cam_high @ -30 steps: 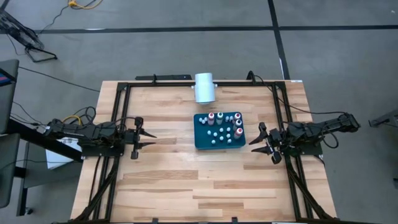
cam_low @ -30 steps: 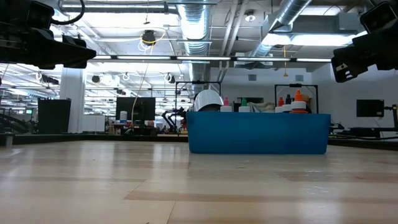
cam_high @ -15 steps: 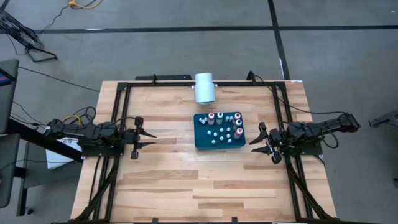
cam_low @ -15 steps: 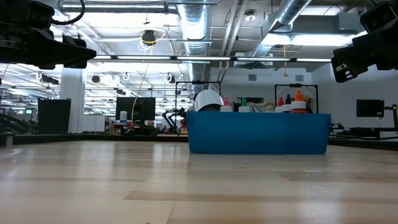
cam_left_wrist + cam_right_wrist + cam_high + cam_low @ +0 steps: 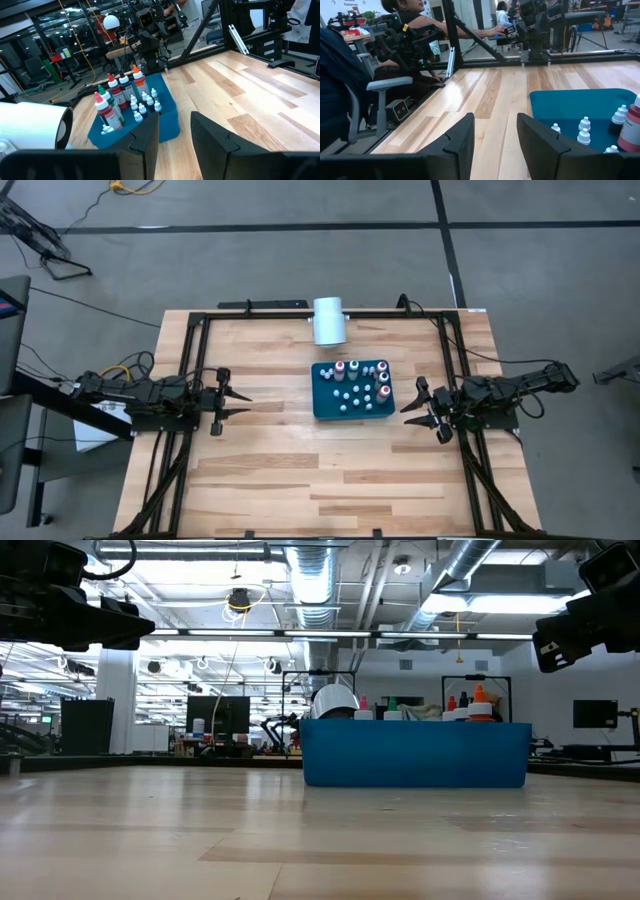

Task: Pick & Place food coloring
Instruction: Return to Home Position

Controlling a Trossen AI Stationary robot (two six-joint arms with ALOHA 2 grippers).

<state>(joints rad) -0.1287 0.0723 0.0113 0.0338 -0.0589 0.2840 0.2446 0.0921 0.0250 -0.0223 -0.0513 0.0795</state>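
Note:
The food coloring bottles [image 5: 358,385] stand upright in a dark teal tray [image 5: 325,402] on the wooden table, right of its middle. They are small, with white caps; some taller ones have red bodies [image 5: 107,107]. My left gripper [image 5: 240,403] hovers level over the table's left part, open and empty, pointing at the tray. My right gripper [image 5: 410,406] hovers level just right of the tray, open and empty. The left wrist view shows the bottles [image 5: 131,97], and the right wrist view shows a few of them [image 5: 583,131].
A large white cylinder [image 5: 328,320] lies at the table's far edge, behind the tray. Black frame rails [image 5: 190,370] run along the table's left, right and far sides. Bare wood lies between my left gripper and the tray and across the near half. A seated person [image 5: 410,22] shows beyond the table.

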